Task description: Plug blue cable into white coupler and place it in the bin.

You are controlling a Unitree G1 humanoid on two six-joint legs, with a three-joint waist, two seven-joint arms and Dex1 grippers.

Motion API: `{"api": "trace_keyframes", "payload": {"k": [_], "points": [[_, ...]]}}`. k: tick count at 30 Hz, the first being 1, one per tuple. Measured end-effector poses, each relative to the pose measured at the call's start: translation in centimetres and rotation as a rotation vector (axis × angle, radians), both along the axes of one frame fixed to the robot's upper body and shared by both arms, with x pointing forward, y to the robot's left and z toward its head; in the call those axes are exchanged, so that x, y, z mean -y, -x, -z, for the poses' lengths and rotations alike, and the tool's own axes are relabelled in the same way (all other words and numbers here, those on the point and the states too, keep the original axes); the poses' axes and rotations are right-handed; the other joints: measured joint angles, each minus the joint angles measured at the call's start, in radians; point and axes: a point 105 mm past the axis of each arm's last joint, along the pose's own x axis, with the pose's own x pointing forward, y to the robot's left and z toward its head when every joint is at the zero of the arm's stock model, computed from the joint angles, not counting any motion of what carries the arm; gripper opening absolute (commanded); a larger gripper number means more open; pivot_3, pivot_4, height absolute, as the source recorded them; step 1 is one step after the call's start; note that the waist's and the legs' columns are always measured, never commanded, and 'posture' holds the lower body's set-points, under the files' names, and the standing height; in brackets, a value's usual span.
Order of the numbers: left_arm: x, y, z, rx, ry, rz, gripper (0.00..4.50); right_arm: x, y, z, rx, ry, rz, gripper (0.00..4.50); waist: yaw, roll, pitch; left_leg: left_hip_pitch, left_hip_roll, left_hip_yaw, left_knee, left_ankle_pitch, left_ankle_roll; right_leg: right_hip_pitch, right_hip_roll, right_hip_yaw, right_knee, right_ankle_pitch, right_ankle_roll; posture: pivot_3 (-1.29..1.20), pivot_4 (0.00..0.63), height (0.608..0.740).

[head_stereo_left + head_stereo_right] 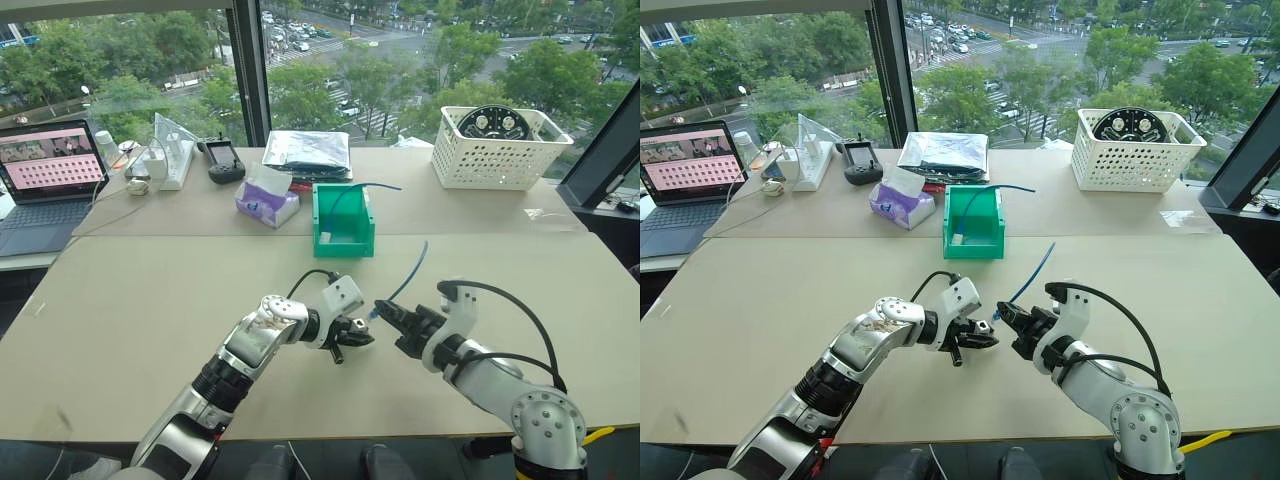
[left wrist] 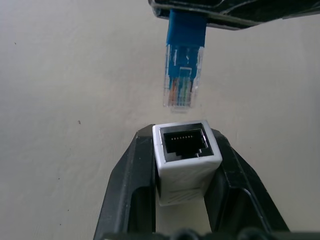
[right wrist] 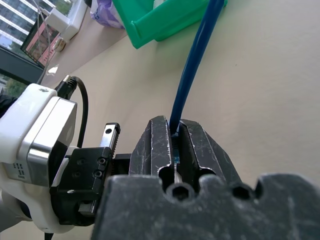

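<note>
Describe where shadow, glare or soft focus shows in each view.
Left wrist view: white coupler sharp, clear plug of the blue cable slightly soft. Right wrist view: right gripper in sharp focus, bin soft. Eye views: even daylight from the windows, faint shadows.

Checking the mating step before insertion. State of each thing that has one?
blue cable: held near its clear plug, plug not yet in the socket, a gap remains
white coupler: clamped, socket open and facing the plug
left pincer: shut on the white coupler
right pincer: shut on the blue cable
bin: upright on the table, another blue cable hanging over its rim
laptop: lid open, screen on
</note>
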Motion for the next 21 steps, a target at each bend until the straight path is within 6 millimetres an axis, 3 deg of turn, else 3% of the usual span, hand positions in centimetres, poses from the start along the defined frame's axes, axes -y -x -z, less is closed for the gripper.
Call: {"api": "trace_keyframes", "payload": {"k": [15, 21], "points": [[0.1, 0.0, 0.0, -0.004, -0.006, 0.000, 0.76, -0.9, 0.4, -0.7, -0.008, -0.109, -0.028, 0.00, 0.001, 0.000, 0.000, 0.000, 0.000, 0.000, 0.000, 0.000, 0.000, 0.000, 0.000, 0.000, 0.000, 0.000, 0.000, 0.00, 0.150, 0.728], [0.1, 0.0, 0.0, -0.007, -0.011, -0.001, 0.76, -1.1, 1.0, 0.1, -0.047, -0.095, -0.042, 0.00, 0.001, 0.000, 0.000, 0.000, 0.000, 0.000, 0.000, 0.000, 0.000, 0.000, 0.000, 0.000, 0.000, 0.000, 0.000, 0.00, 0.150, 0.728]]}}
